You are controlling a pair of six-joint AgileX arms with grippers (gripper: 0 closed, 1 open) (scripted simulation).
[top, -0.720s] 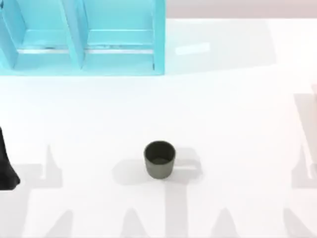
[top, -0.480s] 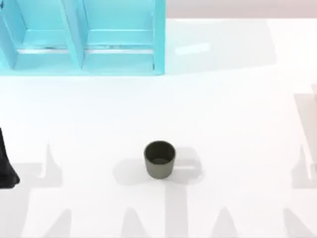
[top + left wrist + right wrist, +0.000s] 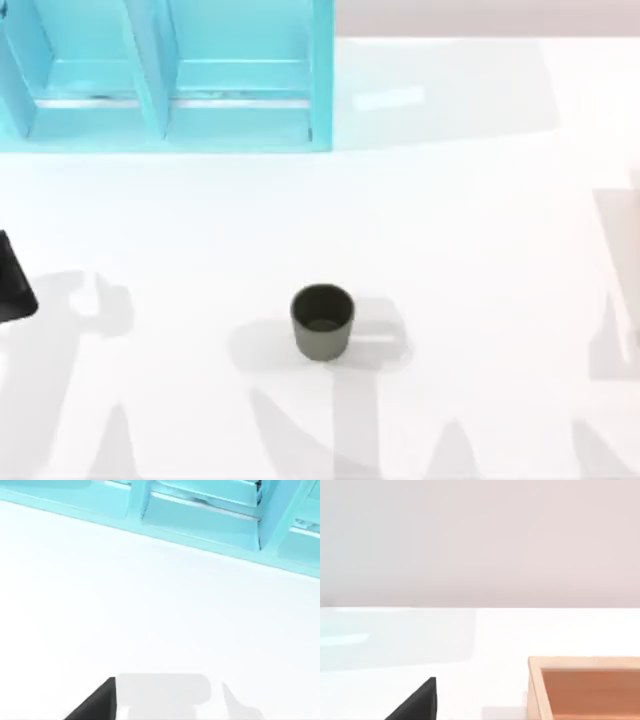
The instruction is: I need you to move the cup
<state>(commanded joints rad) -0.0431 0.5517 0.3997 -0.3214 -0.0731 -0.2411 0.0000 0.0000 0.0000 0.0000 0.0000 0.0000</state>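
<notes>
The left arm [image 3: 12,290] at the counter's [image 3: 480,220] left edge has shifted upward; its jaws' state I cannot tell. Well right of it, the small matte olive-grey cylindrical cup [image 3: 322,322] looks light, rigid, best pinched across its walls.

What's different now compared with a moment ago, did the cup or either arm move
The left arm moved: at the top view's left edge its dark end sat lower before and has shifted up toward the turquoise shelf, and its shadows on the table shifted too. Nothing was gripped or released. The cup stands upright in the same spot, untouched, and the shelf has not moved.
</notes>
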